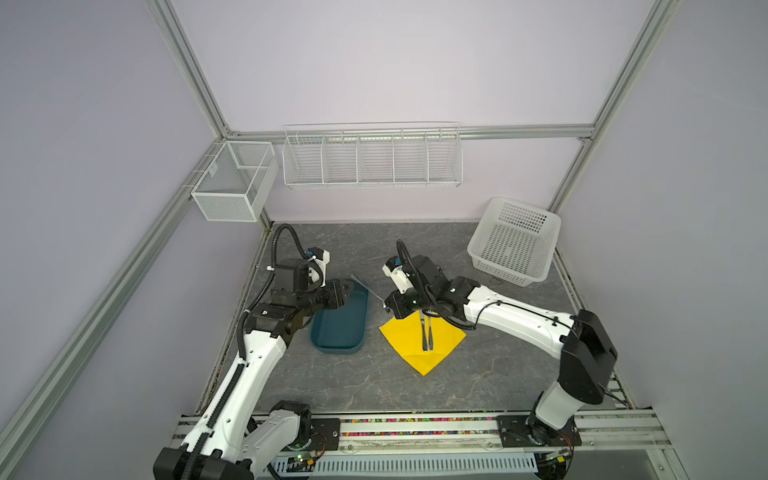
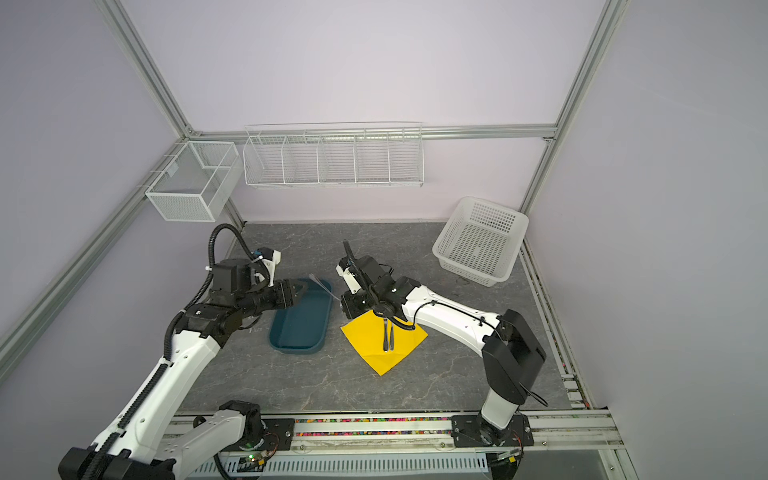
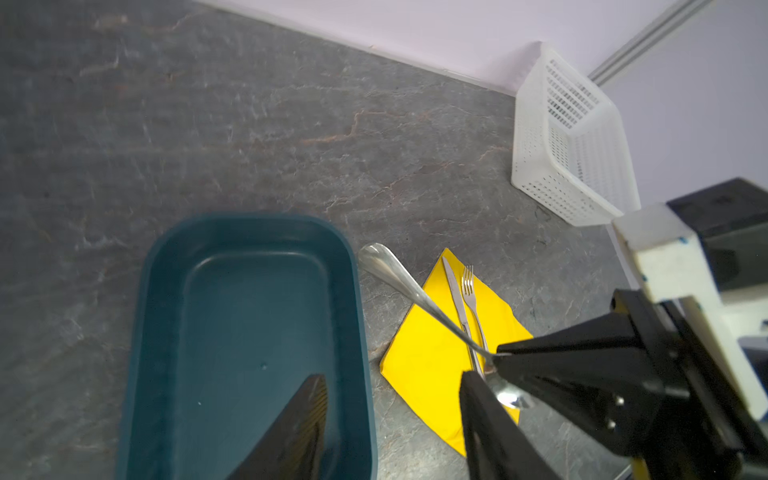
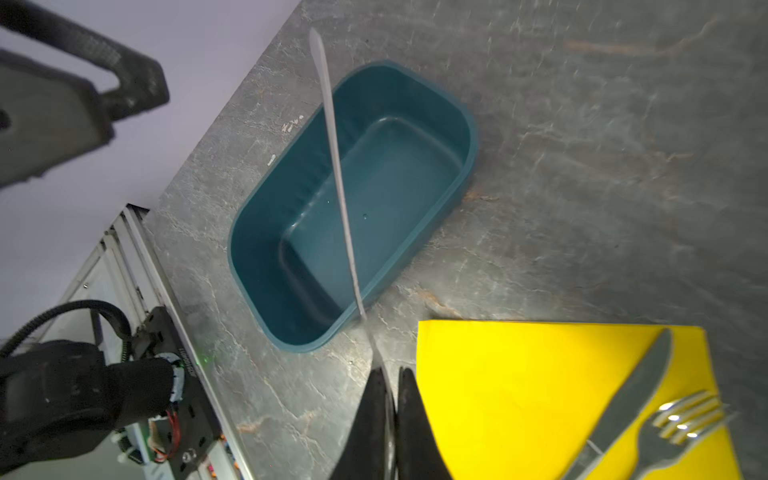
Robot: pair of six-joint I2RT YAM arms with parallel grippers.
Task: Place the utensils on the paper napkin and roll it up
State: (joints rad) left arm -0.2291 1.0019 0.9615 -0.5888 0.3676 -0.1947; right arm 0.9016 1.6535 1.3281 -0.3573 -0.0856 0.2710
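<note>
While right fingers (image 4: 372, 419) pinch spoon (image 4: 337, 166), left fingers (image 3: 299, 432) gape; bowl (image 3: 512, 398) hidden from right wrist.

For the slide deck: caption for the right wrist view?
Right pincer shut on the spoon, its handle stretching over the teal tray; knife and fork lie on the yellow napkin.

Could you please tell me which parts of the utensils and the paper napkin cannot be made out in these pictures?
The spoon bowl: right wrist view, hidden by the shut fingers of the right gripper.
The knife and fork handles: right wrist view, cut off by the bottom edge.
The paper napkin far corner: both top views, covered by the right arm.
Knife versus fork: too small to tell apart in both top views.
</note>
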